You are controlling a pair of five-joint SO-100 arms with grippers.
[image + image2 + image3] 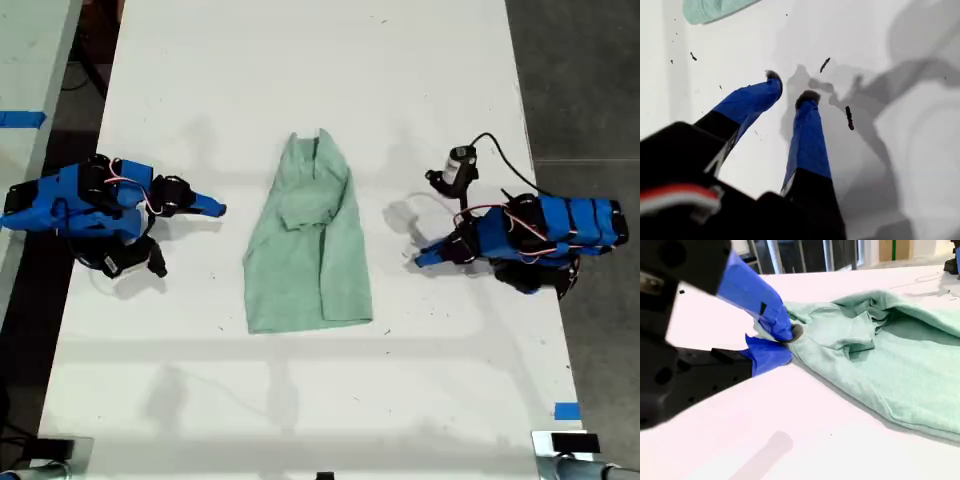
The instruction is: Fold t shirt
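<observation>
From the exterior view, the t shirt [305, 250] lies in the middle of the desk [200, 400]. It is a long, narrow strip with its wide hem towards the near edge and a rumpled flap lying on its upper half. A gripper [215, 209] at the exterior view's left and another [422, 260] at its right both point at the shirt, each apart from it. I cannot say for certain which is which.

In the first wrist view, my first gripper [790, 85] hangs over bare desk, jaws parted a little and holding nothing. Only a corner of the shirt [710, 10] shows.

In the second wrist view, my second gripper [785, 342] sits low beside the shirt [890, 370], jaws drawn almost together and, I judge, empty.

The lengthwise folds look done, so the fold across probably comes next. To do it well, I should open both sets of jaws wide and pinch the two hem corners through every layer. Then I should lift both corners evenly and carry them over to the far end, so the strip doesn't skew.
</observation>
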